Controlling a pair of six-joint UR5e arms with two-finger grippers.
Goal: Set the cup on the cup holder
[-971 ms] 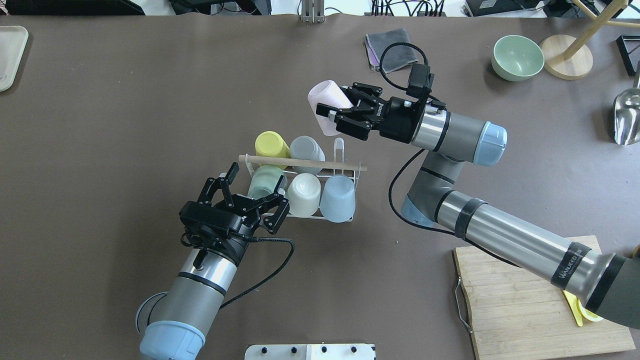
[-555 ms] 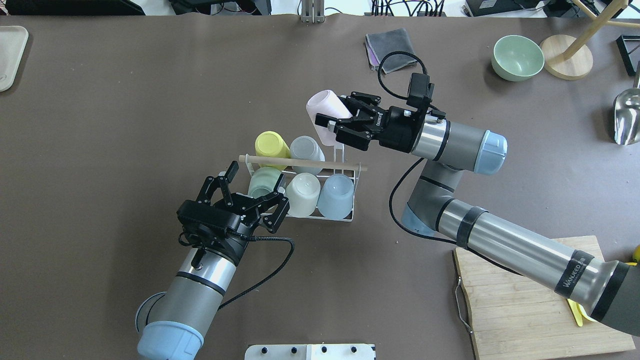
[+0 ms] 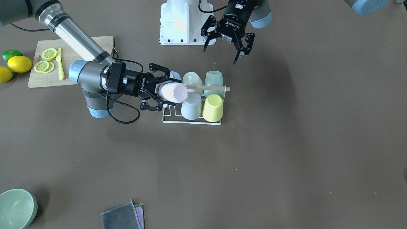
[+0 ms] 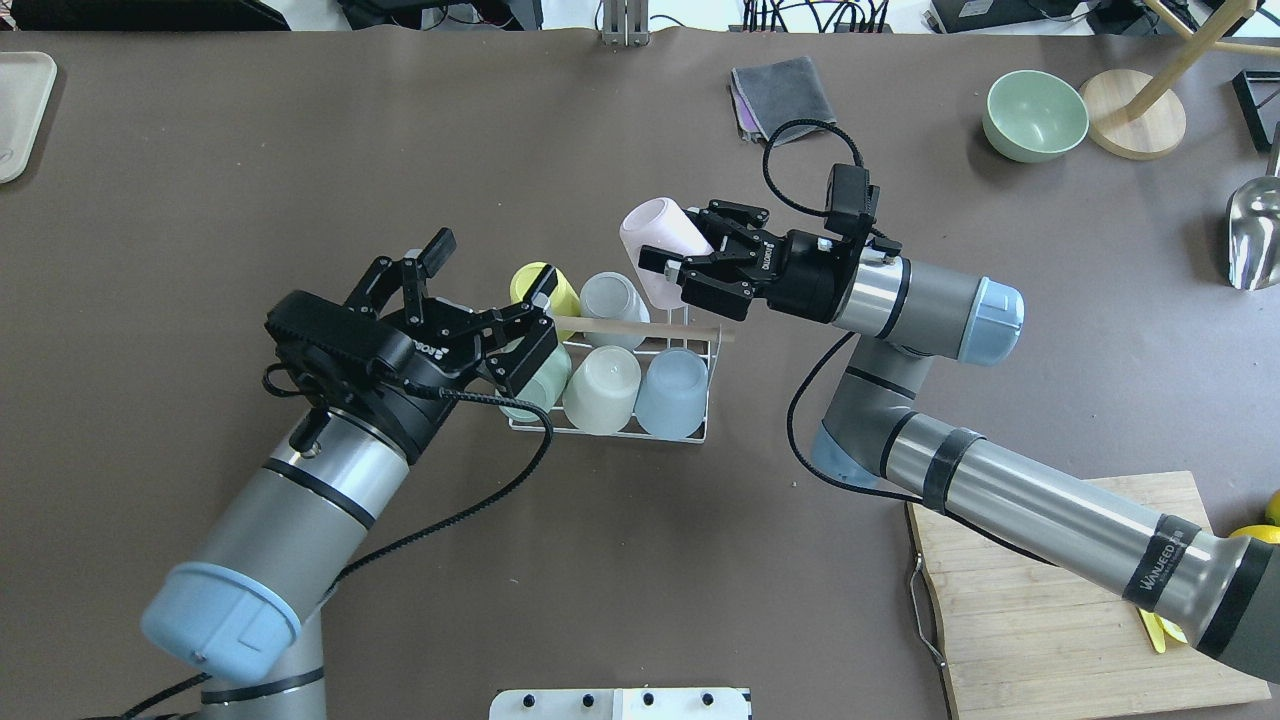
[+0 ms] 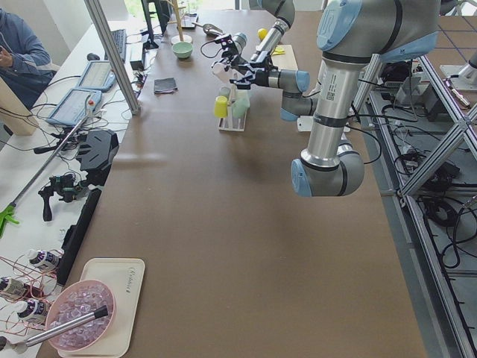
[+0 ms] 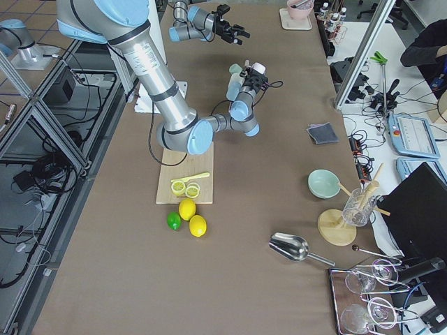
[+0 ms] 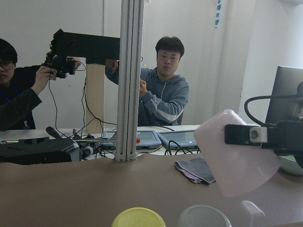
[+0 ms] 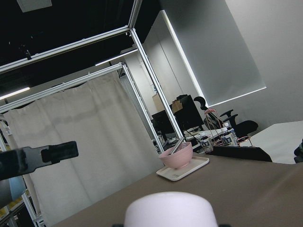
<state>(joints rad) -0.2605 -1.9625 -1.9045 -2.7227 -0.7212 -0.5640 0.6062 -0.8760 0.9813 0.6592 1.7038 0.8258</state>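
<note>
My right gripper [image 4: 683, 245] is shut on a pink cup [image 4: 655, 238] and holds it tilted above the far right corner of the cup holder [image 4: 610, 431]. The holder is a white wire rack with a wooden rod [image 4: 640, 325] across its top, and several upturned cups sit on its prongs. In the front view the pink cup [image 3: 174, 92] hangs over the rack's empty end [image 3: 168, 115]. The cup also shows in the left wrist view [image 7: 236, 161] and the right wrist view [image 8: 168, 210]. My left gripper [image 4: 485, 300] is open and empty, raised by the rack's left end.
A green bowl [image 4: 1035, 115], a wooden stand [image 4: 1135, 112] and a metal scoop [image 4: 1255, 235] lie far right. A grey cloth [image 4: 780, 95] is at the back. A cutting board [image 4: 1060, 600] with lemon slices [image 3: 47, 60] is near right. A tray [image 4: 15, 110] is far left.
My right gripper has carried the pink cup nearer to the rack's far right corner. My left arm has risen, still open.
</note>
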